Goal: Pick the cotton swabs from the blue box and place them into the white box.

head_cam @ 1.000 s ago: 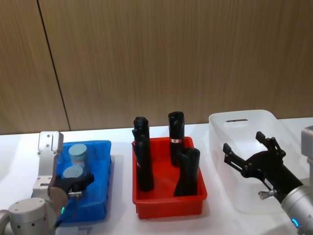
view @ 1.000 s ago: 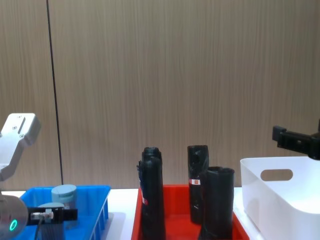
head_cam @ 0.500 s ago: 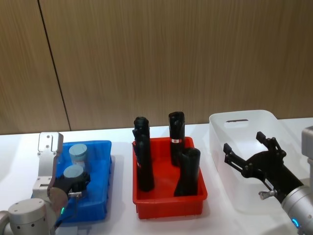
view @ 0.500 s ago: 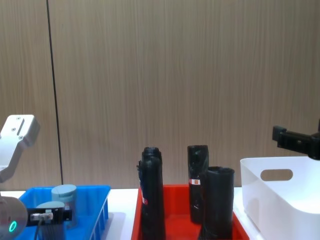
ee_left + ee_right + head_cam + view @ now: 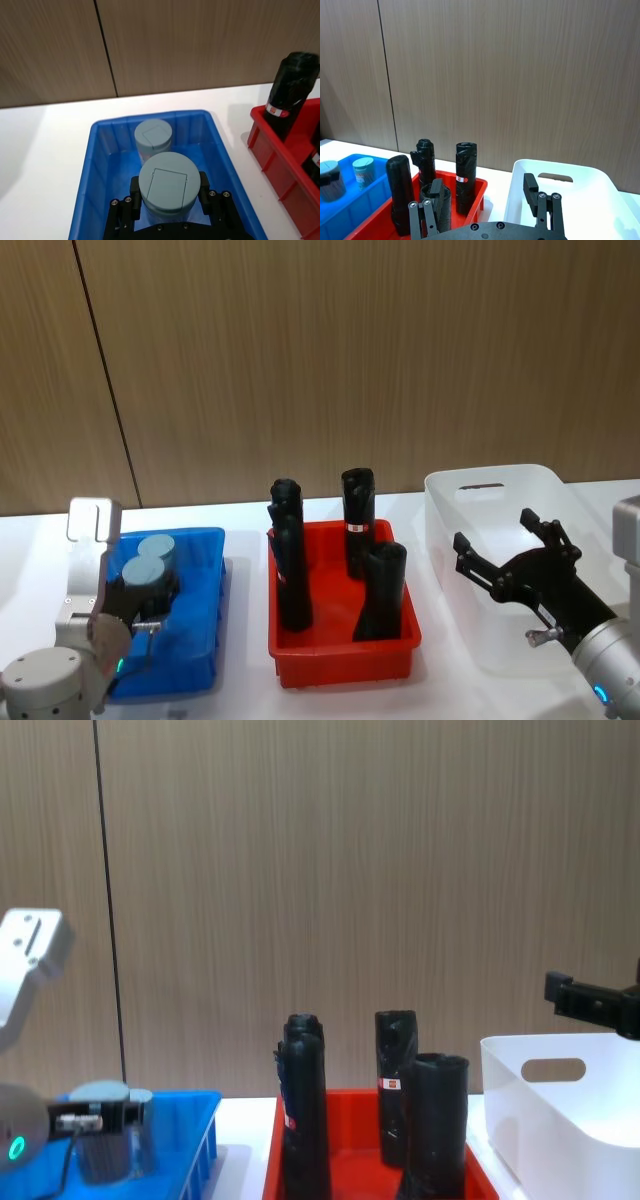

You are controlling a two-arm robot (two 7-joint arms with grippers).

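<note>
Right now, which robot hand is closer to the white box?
The right one. The right gripper hangs open above the white box. The left gripper is far off across the red bin, over the blue box, clamped on a cotton swab jar.

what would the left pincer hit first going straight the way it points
Probably the second cotton swab jar, just ahead of the left pincer and the gripped jar in the blue box. Height is unclear, so it might only skim the lid.
</note>
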